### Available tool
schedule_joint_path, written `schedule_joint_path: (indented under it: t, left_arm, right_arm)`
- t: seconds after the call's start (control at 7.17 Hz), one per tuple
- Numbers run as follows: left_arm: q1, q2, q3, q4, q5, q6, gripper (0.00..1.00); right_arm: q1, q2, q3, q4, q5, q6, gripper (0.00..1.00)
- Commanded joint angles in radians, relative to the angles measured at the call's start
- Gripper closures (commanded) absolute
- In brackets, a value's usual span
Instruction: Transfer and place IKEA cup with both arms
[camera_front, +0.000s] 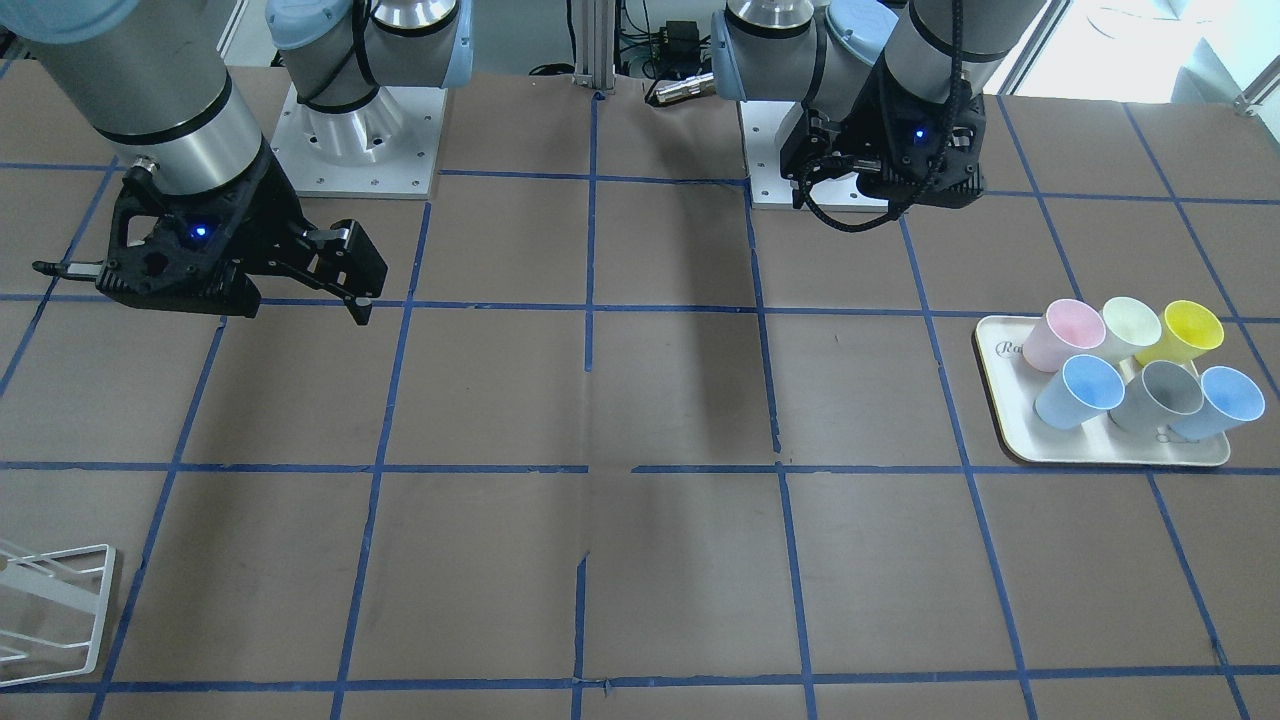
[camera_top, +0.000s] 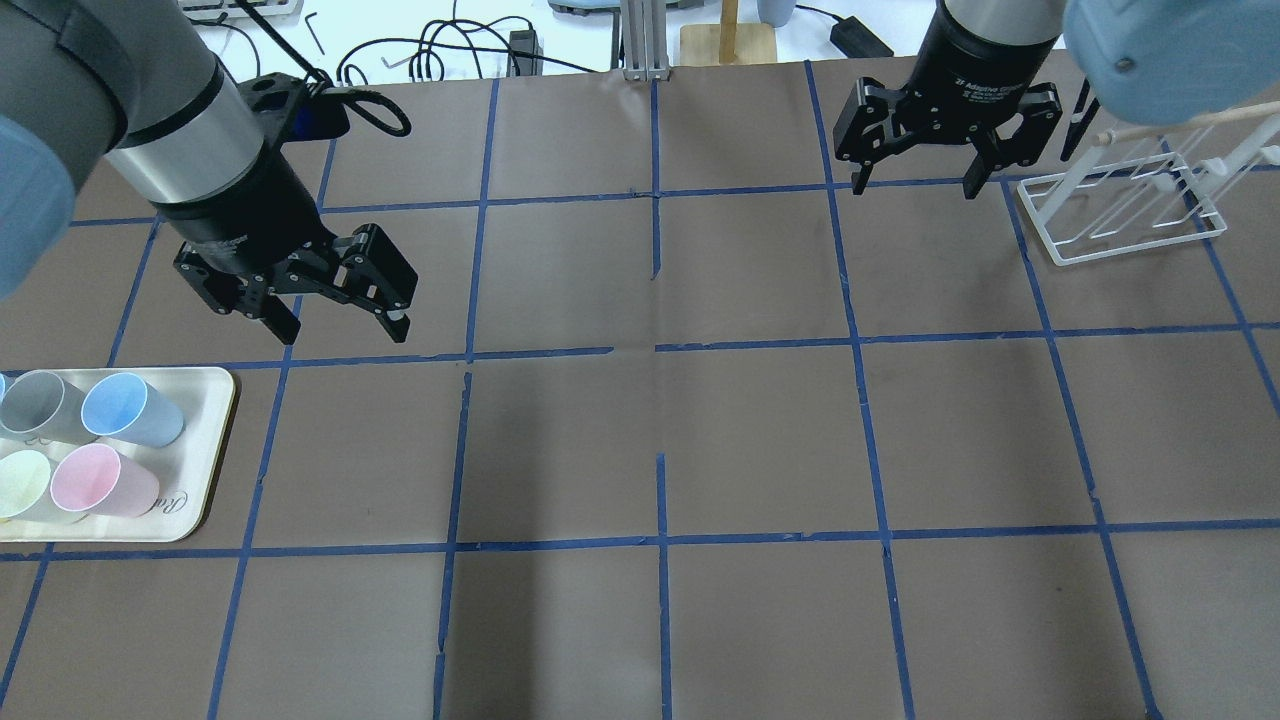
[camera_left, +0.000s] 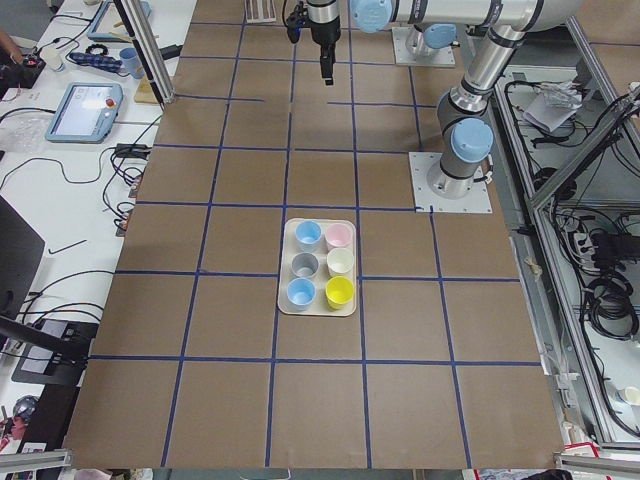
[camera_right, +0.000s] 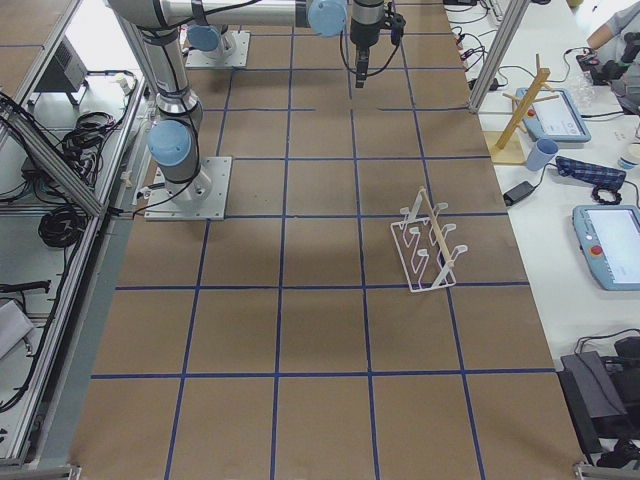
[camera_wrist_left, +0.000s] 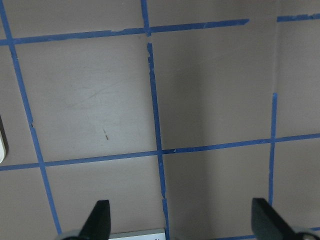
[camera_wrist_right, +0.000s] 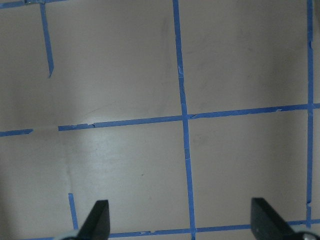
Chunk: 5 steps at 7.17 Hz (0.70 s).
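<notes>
Brown taped bench (camera_front: 680, 400), left pincer (camera_top: 340, 325) and right pincer (camera_top: 915, 185) both spread wide, empty. IKEA cup (camera_front: 1080, 390) looks light, stiff, probably slippery plastic; I'd pinch it below the rim.

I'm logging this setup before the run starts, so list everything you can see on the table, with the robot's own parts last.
Table: one, brown with a blue tape grid.
Tray: one, off-white, on the robot's left side.
Light-blue cups: two, in the tray's row farther from the robot, either side of the grey cup.
Grey cup: one, between them.
Pink cup, pale cup, yellow cup: one each, in the tray's row nearer the robot.
Wire rack: one, white, on the robot's right side.
Left arm, right arm: silver-grey with pale-blue caps.
Left gripper: black, fingers open, empty, near the tray.
Right gripper: black, fingers open, empty, beside the rack.
</notes>
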Motion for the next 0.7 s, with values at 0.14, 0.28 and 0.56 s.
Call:
schedule_joint_path:
  t: [0.14, 0.28, 0.56]
  left_arm:
    - [0.007, 0.012, -0.007, 0.020, 0.010, -0.003, 0.00]
    - [0.016, 0.009, -0.009, 0.022, 0.008, -0.015, 0.00]
    - [0.018, 0.007, -0.009, 0.026, 0.010, -0.015, 0.00]
  right_arm:
    - [0.000, 0.000, 0.001, 0.000, 0.001, 0.000, 0.00]
    - [0.000, 0.001, 0.001, 0.000, -0.001, 0.000, 0.00]
    - [-0.001, 0.001, 0.001, 0.001, -0.002, 0.000, 0.00]
